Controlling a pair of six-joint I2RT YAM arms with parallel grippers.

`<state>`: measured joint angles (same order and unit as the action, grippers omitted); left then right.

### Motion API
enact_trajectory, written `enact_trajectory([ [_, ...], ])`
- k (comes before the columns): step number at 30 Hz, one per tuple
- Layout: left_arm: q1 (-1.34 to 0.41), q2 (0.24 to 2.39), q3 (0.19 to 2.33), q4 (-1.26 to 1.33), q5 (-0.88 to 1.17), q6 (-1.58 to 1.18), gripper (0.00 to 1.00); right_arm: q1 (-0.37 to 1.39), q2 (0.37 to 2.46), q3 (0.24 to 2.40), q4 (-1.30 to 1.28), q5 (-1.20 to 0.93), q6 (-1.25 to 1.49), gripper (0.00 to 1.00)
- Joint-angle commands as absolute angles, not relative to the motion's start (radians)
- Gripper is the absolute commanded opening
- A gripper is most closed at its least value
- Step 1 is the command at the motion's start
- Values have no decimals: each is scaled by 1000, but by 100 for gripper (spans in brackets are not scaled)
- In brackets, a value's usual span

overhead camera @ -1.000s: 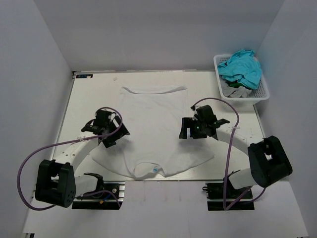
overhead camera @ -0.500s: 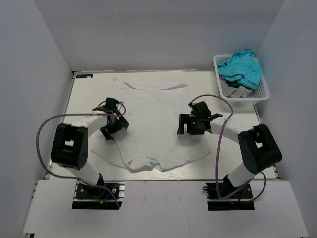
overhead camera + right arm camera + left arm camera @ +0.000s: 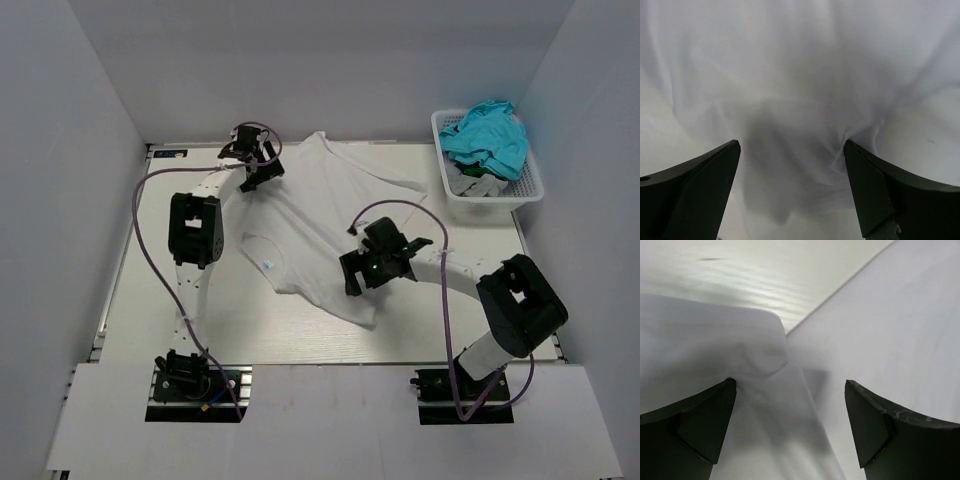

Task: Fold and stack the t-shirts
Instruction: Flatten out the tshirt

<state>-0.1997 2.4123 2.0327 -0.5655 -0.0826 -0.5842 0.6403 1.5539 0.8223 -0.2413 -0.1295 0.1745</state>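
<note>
Stretches the left arm (image 3: 192, 228) nearly straight up the left side of the bench (image 3: 250, 335), from the near edge to the far-left corner. Hangs the left tool (image 3: 255, 165) there, close to the far edge, with jaws spread wide. Bends the right arm (image 3: 520, 310) at an elbow raised by the right edge, forearm reaching left. Sets the right tool (image 3: 360, 275) over mid-bench, tipped downward, jaws likewise gaping, with dark wedge-shaped fingers (image 3: 695, 190) well apart.

T-shirt (image 3: 320, 212) was plain white w/ lt-blue tag (image 3: 267, 265). Basket (image 3: 533, 192) at 1 o'clock white, teal cloth (image 3: 487, 137) inside. Worktop (image 3: 150, 285) pale, faint grain. Cables (image 3: 137, 210) purple.
</note>
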Motion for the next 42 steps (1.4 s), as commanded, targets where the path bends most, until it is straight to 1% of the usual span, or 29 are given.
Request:
enact_trajectory([
  [1,-239,2464,2062,-384,242,-500,100,765,1617,843,-342,-300,63,90],
  [3,-250,2464,2074,-284,341,-500,100,816,1683,896,-342,-417,5,90],
  [4,-264,2474,2107,-272,354,-500,100,846,1710,967,-341,-466,-26,90],
  [8,-291,2474,2166,-282,296,-500,100,923,1723,1066,-367,-505,-110,90],
  [12,-291,2464,2210,-325,270,-488,100,928,1651,1066,-299,-563,-101,90],
  [13,-291,2464,2224,-342,253,-488,100,924,1622,1054,-234,-549,-60,90],
  [15,-291,2438,2246,-389,203,-477,100,913,1582,1037,-213,-442,-8,90],
  [17,-291,2376,2258,-417,172,-448,100,894,1536,1042,-235,-338,58,90],
  [18,-291,2317,2244,-449,151,-439,100,884,1516,1048,-265,-210,102,90],
  [19,-291,2316,2231,-469,150,-420,100,884,1506,1046,-265,-165,123,90],
  [20,-291,2245,2212,-494,131,-408,100,861,1487,1046,-288,-113,168,90],
  [21,-302,2206,2173,-533,105,-408,100,848,1477,1046,-313,-62,201,90],
  [22,-302,2165,2137,-604,86,-393,100,826,1457,1040,-327,121,248,90],
  [23,-314,2119,2091,-627,72,-393,100,798,1448,1035,-368,165,285,90],
  [24,-327,2018,1963,-643,63,-393,100,770,1448,1031,-379,222,301,90],
  [25,-327,1966,1883,-643,72,-419,100,756,1447,1016,-390,250,308,90],
  [26,-351,1910,1709,-621,87,-428,100,741,1445,1011,-393,261,305,90],
  [28,-373,1770,1536,-547,127,-489,100,686,1477,1012,-391,261,310,90],
  [29,-396,1734,1385,-510,144,-509,100,672,1489,1012,-390,253,311,90],
  [32,-428,1672,1200,-431,221,-578,100,615,1575,1047,-370,232,308,90],
  [34,-446,1661,1148,-411,218,-591,100,603,1650,1092,-370,267,305,90],
  [36,-459,1661,1120,-426,169,-601,100,594,1686,1149,-374,317,292,90],
  [39,-459,1706,1109,-486,69,-601,100,586,1776,1251,-396,480,256,90],
  [42,-459,1747,1060,-524,23,-658,100,568,1848,1308,-416,551,224,90],
])
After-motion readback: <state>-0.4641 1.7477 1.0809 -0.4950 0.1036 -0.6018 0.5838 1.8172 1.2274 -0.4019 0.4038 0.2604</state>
